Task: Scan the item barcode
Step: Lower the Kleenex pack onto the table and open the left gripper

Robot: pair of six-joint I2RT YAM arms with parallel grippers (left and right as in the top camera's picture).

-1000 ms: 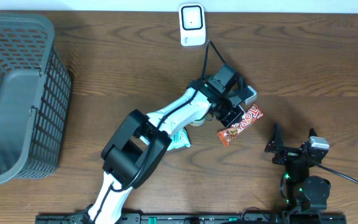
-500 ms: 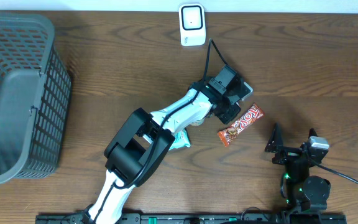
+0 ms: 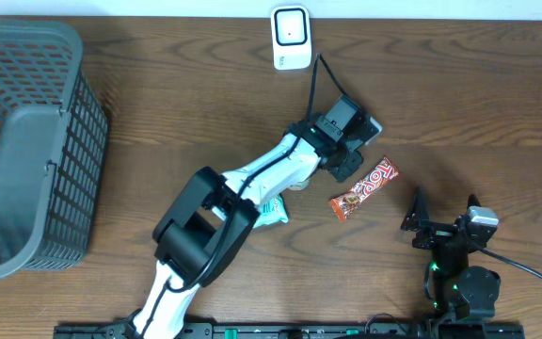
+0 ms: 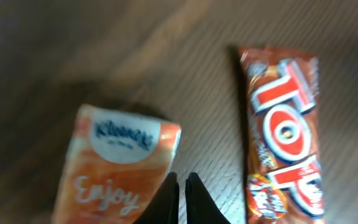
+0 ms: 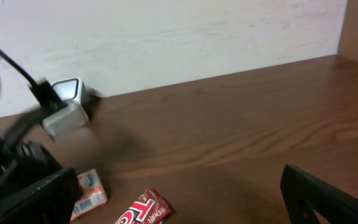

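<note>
Red-brown glossy foil candy bar, long flat rectangle with crimped ends and big white-and-red block letters, lies flat on the table just beside the left gripper, on its inner side, not touching it. No barcode visible on the upturned face.

Left gripper: black fingertips pressed together, nothing between them. In the left wrist view the bar sits to the right of the tips. A soft orange plastic tissue pack with a white oval label sits to their left, and bare wood shows between the two.

Right gripper: jaws spread wide, empty, well above the table. The bar is ahead of it and toward its left finger, apart from both fingers. The tissue pack is further left of that.

A whitish-teal crinkled pouch is partly under the left arm, behind the left gripper.

White rounded plastic scanner box, with a dark window on its face, stands at the far table edge, well beyond the left gripper.

Grey plastic mesh basket, with an open lattice wall and a solid rim, is far off on the left arm's side.

The table is dark brown wood with visible grain and a matte finish.
</note>
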